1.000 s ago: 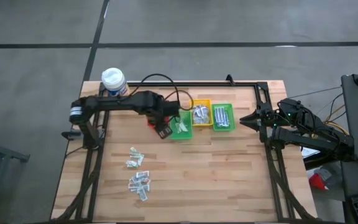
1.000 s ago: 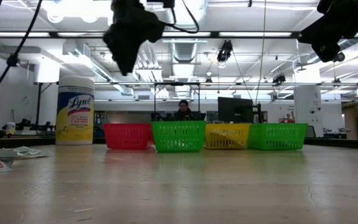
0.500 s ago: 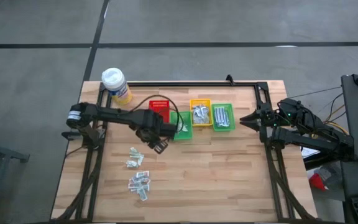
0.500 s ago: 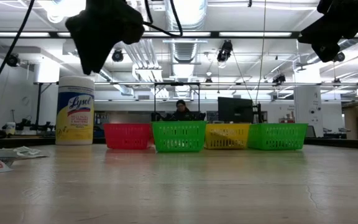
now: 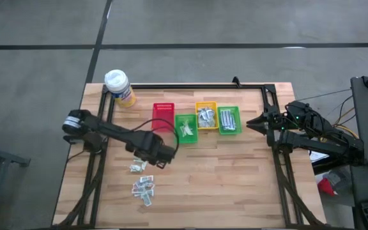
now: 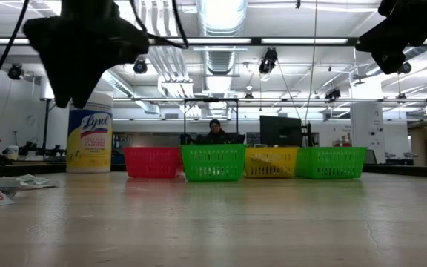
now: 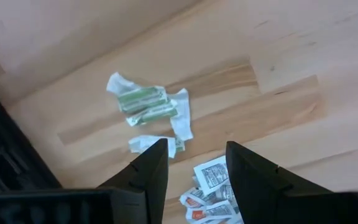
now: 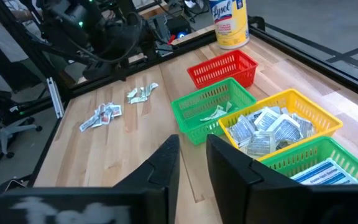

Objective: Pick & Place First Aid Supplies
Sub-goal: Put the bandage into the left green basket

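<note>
Left gripper (image 5: 160,158) has swung away from the row of bins over the last second and now hangs above the loose packets on the table (image 5: 235,179), so a drop-off into the green bin (image 5: 185,128) looks done and the next pick is starting. Its fingers are apart and empty; wrist view shows the greenish sachets (image 7: 146,107) ahead of the left fingertip, with red-printed packets (image 7: 210,186) just beside. Two piles remain: one (image 5: 138,163) near the gripper, another (image 5: 143,190) closer to the table's front edge. Left arm is stretched low across the table from its base. Right gripper (image 5: 260,122) waits at the right edge, fingers slightly apart, holding nothing.
</note>
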Controlling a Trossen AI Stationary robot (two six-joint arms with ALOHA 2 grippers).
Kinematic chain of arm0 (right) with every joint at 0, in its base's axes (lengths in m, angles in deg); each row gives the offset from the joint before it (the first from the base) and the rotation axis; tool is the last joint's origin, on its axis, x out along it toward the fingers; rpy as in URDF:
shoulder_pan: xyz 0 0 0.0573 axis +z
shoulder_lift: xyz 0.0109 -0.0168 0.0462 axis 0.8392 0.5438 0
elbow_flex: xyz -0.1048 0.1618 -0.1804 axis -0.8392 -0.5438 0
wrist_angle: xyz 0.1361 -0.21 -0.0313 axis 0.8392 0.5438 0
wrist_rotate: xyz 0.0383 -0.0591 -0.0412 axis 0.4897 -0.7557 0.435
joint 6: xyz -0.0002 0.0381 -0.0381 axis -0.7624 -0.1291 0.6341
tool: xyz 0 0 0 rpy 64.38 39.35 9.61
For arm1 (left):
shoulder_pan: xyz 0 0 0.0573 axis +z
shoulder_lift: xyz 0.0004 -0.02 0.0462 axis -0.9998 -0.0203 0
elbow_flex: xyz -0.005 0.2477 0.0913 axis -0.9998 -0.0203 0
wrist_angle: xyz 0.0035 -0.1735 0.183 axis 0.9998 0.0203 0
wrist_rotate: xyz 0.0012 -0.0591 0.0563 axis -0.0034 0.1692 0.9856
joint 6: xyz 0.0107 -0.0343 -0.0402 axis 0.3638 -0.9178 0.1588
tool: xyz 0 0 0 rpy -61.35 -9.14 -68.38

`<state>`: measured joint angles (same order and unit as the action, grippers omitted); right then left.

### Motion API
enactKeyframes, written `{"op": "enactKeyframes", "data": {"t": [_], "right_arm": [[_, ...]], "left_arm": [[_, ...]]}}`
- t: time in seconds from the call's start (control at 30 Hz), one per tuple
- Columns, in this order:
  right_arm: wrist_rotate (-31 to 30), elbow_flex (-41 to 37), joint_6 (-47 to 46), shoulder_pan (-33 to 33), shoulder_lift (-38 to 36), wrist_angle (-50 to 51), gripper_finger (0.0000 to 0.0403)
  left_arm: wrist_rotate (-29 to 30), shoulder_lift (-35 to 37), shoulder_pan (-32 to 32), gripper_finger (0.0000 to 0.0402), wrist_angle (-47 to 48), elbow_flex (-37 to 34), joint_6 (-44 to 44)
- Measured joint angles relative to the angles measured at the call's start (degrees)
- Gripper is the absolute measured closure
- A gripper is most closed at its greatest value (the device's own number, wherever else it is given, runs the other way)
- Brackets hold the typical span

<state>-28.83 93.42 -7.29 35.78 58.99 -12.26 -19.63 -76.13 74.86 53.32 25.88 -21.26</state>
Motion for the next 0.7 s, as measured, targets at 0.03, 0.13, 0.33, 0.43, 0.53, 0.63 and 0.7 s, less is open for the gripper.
{"op": "enactKeyframes", "data": {"t": [0.03, 0.13, 0.33, 0.43, 0.53, 0.63, 0.7], "right_arm": [[0.0, 0.0, 0.0, 0.0, 0.0, 0.0, 0.0322], [0.0, 0.0, 0.0, 0.0, 0.0, 0.0, 0.0318], [0.0, 0.0, 0.0, 0.0, 0.0, 0.0, 0.0318], [0.0, 0.0, 0.0, 0.0, 0.0, 0.0, 0.0324], [0.0, 0.0, 0.0, 0.0, 0.0, 0.0, 0.0330], [0.0, 0.0, 0.0, 0.0, 0.0, 0.0, 0.0334], [0.0, 0.0, 0.0, 0.0, 0.0, 0.0, 0.0335]], "left_arm": [[0.0, 0.7, -0.4, 0.0246, -0.9, -1.2, -1.6], [0.0, 3.5, -1.5, 0.0247, -2.7, -5.2, -5.6], [0.0, 10.8, -3.2, 0.0248, -5.5, -13.7, -12.5], [0.0, 14.4, -3.7, 0.0248, -7.9, -17.8, -14.1], [-0.2, 17.4, -4.1, 0.0248, -10.1, -21.7, -15.0], [-1.7, 19.4, -4.4, 0.0248, -10.9, -24.9, -15.5], [-3.1, 20.4, -4.5, 0.0248, -11.4, -26.8, -15.5]]}}
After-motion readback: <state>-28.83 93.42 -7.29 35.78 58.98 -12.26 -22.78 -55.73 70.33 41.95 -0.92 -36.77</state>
